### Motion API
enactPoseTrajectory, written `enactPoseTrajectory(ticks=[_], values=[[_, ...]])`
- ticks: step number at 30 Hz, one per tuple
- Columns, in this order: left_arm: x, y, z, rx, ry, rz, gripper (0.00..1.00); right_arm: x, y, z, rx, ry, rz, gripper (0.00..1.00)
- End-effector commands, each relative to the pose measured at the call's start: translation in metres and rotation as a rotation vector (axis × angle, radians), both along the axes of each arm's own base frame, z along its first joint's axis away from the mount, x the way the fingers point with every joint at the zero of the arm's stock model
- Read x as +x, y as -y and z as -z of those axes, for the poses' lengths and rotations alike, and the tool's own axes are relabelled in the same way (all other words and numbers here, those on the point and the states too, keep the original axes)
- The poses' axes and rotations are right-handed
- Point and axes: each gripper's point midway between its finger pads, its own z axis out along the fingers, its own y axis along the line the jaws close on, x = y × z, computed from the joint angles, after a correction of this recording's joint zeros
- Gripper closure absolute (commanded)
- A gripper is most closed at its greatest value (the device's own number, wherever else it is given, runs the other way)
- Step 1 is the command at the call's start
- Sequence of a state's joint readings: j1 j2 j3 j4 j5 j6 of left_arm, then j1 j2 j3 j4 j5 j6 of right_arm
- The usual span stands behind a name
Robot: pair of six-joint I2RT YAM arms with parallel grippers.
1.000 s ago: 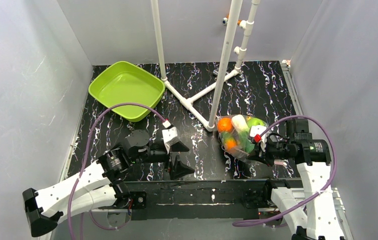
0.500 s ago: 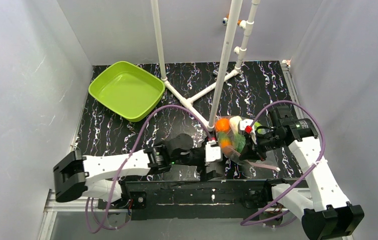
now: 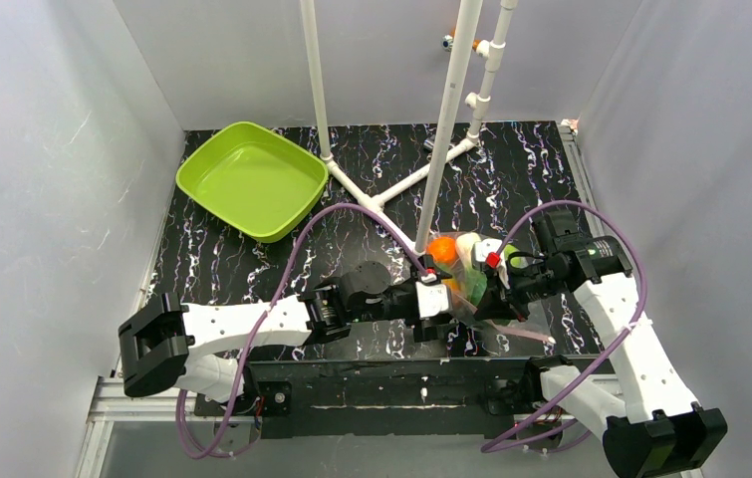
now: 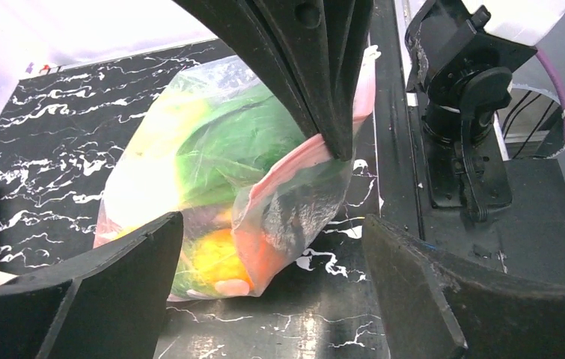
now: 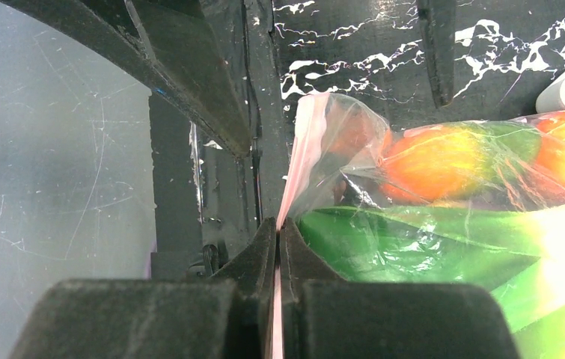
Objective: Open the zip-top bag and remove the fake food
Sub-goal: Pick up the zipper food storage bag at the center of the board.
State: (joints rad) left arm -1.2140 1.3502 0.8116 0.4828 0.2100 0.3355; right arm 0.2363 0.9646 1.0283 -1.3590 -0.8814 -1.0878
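The zip-top bag [image 3: 463, 271] is clear plastic and hangs above the table just right of the middle. My right gripper [image 5: 279, 224] is shut on its pink zip strip [image 5: 298, 146]. The fake food shows through the plastic: an orange fruit [image 5: 429, 161] and a green leafy piece [image 5: 414, 243]. My left gripper [image 4: 272, 224] is open, its fingers [image 4: 126, 262] on either side of the bag's lower corner [image 4: 264, 224] without pressing it. From above, my left gripper [image 3: 439, 304] sits just left of the bag and the right gripper [image 3: 494, 282] just right of it.
A lime-green square tray [image 3: 252, 179] lies at the back left. White PVC pipes [image 3: 446, 129] rise from a frame on the table just behind the bag. The black front rail [image 3: 401, 383] runs along the near edge.
My left arm has reached right from the table's middle to the bag, and its jaws have narrowed slightly. My right arm has shifted the bag a little left.
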Motion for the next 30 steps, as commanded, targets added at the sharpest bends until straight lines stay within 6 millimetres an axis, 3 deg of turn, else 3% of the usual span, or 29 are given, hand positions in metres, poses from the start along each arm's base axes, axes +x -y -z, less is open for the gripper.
enactPoseTrajectory(ticks=[1,7,11,14,16,20,23,26,30], values=[[-0.003,0.008,-0.032,-0.066,0.051,0.036,0.16,-0.003,-0.007,-0.009,0.048,0.013,-0.021,0.99],[-0.008,0.023,-0.025,-0.012,0.008,0.087,0.48,-0.002,-0.007,-0.011,0.042,0.013,-0.02,0.99],[-0.006,0.015,-0.021,0.008,-0.001,0.06,1.0,-0.002,-0.006,-0.007,0.034,0.014,-0.007,0.96],[-0.005,0.008,-0.021,0.041,-0.054,0.027,1.0,-0.001,-0.004,-0.007,0.031,0.018,0.012,0.89],[-0.004,0.001,-0.023,0.049,-0.113,-0.021,1.0,0.0,-0.003,-0.011,0.04,0.024,0.034,0.79],[0.001,-0.019,-0.045,-0.027,-0.264,-0.157,1.0,0.001,0.001,-0.014,0.054,0.044,0.085,0.5],[0.007,-0.035,-0.063,-0.073,-0.48,-0.25,1.0,0.003,0.009,-0.003,0.011,0.064,0.119,0.27],[0.008,-0.047,-0.081,-0.115,-0.567,-0.283,1.0,0.002,0.018,0.01,-0.048,0.067,0.143,0.2],[0.019,-0.059,-0.096,-0.17,-0.673,-0.345,1.0,-0.001,0.022,0.011,-0.073,0.073,0.153,0.19]])
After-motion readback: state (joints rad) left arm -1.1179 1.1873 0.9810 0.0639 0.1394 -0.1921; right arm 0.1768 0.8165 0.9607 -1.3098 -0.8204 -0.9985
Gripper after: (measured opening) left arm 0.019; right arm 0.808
